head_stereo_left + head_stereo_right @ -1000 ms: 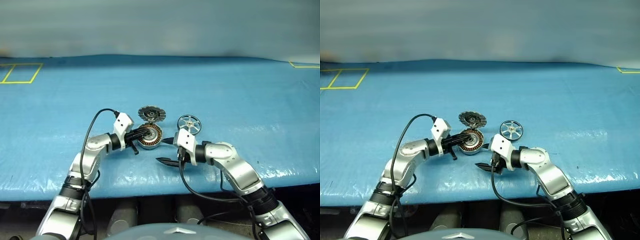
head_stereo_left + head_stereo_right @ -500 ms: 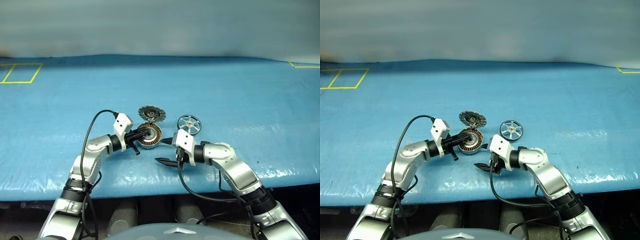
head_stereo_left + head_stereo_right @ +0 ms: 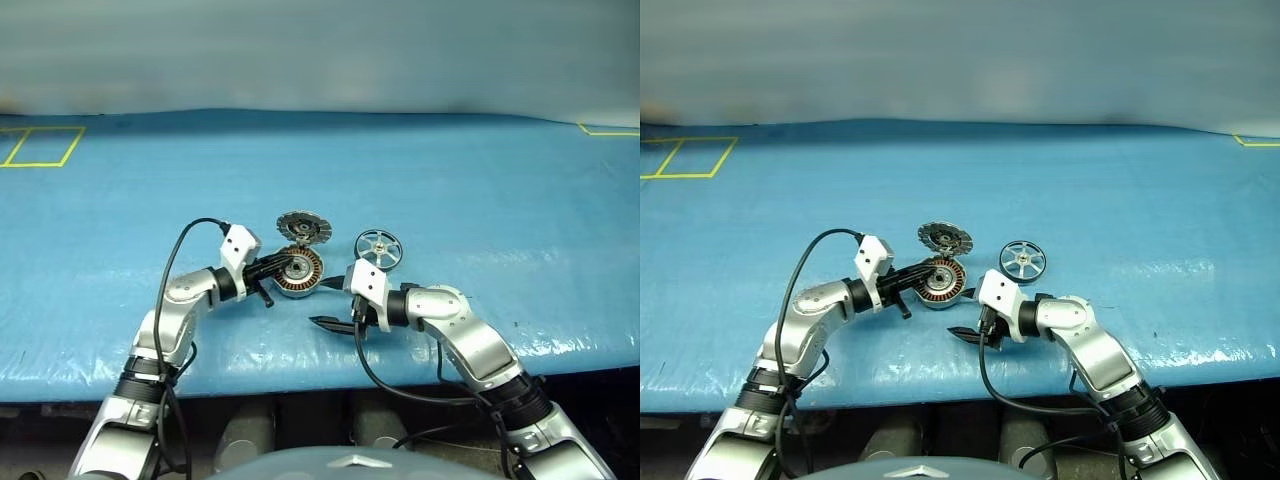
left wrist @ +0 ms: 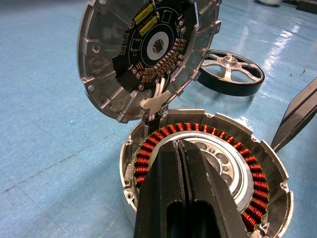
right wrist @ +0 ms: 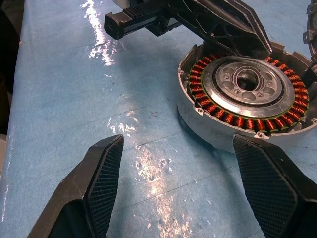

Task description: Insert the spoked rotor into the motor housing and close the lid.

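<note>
The motor housing (image 3: 298,272), a grey cup ringed with copper windings, lies on the blue table with its lid (image 3: 303,228) hinged up behind it, dark inner face showing. The spoked rotor (image 3: 378,246) lies flat just right of them, apart from both. My left gripper (image 3: 289,265) is shut, empty, its tips (image 4: 181,148) over the housing's (image 4: 277,173) centre; whether they touch it I cannot tell. My right gripper (image 3: 329,302) stands open and empty near the housing's (image 5: 245,94) front right side, its fingers (image 5: 105,173) wide apart above the cover.
The blue cover (image 3: 480,200) spreads wide around the parts, and its front edge runs just below my forearms. Yellow tape marks sit at the far left (image 3: 40,147) and far right (image 3: 605,130). A black cable (image 3: 190,235) loops up from my left wrist.
</note>
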Motion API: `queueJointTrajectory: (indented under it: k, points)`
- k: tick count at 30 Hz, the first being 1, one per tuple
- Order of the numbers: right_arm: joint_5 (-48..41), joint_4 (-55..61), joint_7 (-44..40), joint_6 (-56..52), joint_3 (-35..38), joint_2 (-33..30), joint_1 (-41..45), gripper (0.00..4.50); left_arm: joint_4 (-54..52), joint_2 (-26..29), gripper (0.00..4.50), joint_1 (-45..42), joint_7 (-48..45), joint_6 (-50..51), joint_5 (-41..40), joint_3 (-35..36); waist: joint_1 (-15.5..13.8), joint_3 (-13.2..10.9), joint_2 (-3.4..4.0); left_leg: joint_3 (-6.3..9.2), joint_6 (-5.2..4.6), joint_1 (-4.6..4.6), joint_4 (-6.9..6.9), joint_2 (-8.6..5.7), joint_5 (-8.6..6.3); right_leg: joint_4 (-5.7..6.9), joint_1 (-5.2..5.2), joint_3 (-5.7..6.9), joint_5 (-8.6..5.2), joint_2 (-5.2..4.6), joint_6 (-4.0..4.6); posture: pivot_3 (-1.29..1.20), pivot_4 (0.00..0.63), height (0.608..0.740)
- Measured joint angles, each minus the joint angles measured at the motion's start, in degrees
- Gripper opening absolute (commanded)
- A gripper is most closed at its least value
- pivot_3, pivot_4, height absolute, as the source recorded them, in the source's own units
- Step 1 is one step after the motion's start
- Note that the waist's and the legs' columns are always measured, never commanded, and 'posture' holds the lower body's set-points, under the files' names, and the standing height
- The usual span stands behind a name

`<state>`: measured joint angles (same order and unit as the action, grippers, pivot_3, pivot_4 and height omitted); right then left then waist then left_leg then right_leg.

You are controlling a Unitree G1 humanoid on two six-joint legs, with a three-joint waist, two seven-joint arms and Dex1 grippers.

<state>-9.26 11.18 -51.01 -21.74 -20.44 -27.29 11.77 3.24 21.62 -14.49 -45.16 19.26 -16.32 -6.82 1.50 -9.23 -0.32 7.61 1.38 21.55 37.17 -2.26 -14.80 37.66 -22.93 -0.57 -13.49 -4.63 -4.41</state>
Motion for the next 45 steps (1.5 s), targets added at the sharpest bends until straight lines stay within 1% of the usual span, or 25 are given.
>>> queueJointTrajectory:
  k: [9,19,24,27,30,33,40,45]
  points:
    - [0.23,-0.02,0.03,0.05,-0.04,0.24,0.01,3.71,-0.57,-1.39,0.04,0.12,-0.33,0.16,0.23,-2.99,0.05,0.0,0.0,0.0,0.0,0.0,0.0,0.0,0.0,0.01,0.0,0.0,0.0,0.0,0.0,0.0,0.15,0.74]
    - [0.95,-0.07,0.33,0.39,-0.03,0.41,0.02,3.71,-1.91,-0.07,0.04,1.28,0.32,-0.1,0.72,-3.25,0.13,0.0,0.0,-0.01,0.0,-0.02,0.0,0.0,0.0,0.01,0.0,-0.01,-0.01,0.0,-0.01,0.0,0.15,0.74]
    - [1.19,-1.2,0.54,0.6,-0.03,0.63,0.29,3.71,-2.48,-0.05,0.04,1.92,1.56,0.19,0.09,-2.02,0.08,0.0,0.0,-0.01,0.0,-0.02,0.01,0.0,0.01,0.03,0.01,-0.01,-0.01,0.0,-0.01,0.0,0.15,0.74]
    - [1.21,-1.56,0.5,0.84,-0.04,0.84,0.32,3.71,-3.49,-1.36,0.04,1.67,2.54,0.73,-2.49,0.83,0.06,0.0,0.0,0.01,0.0,-0.02,0.01,0.01,0.01,0.03,0.0,-0.01,0.0,0.0,-0.01,0.0,0.15,0.74]
    - [1.28,-1.7,0.41,1.24,-0.05,0.94,0.36,3.71,-5.39,-1.58,0.04,-0.24,2.75,1.46,-4.5,3.26,0.05,0.0,0.0,0.0,0.01,-0.01,0.02,0.0,0.01,0.03,0.0,-0.01,0.0,0.0,-0.01,0.0,0.15,0.74]
    - [1.46,-1.71,0.2,1.29,-0.06,0.97,0.38,3.71,-6.51,-1.56,0.04,-1.35,2.72,1.73,-5.13,4.19,0.1,0.0,0.0,-0.01,0.01,-0.02,0.01,0.0,0.01,0.02,0.01,-0.02,0.01,0.0,0.01,0.0,0.15,0.74]
    - [2.0,-1.71,0.14,1.41,-0.07,1.11,0.38,3.71,-6.58,-1.04,0.04,-0.69,1.35,3.79,-4.45,1.47,0.09,0.0,0.0,-0.02,0.01,-0.01,0.02,0.0,0.01,0.03,0.01,-0.02,0.03,0.01,0.04,0.0,0.15,0.74]
    - [2.11,-1.71,0.17,1.5,-0.07,1.19,0.38,3.71,-5.53,-0.73,0.04,0.18,1.43,3.97,-2.04,-0.77,0.11,0.0,0.0,-0.01,0.01,-0.02,0.01,0.0,0.01,0.03,0.0,-0.02,0.02,0.02,0.03,0.0,0.15,0.74]
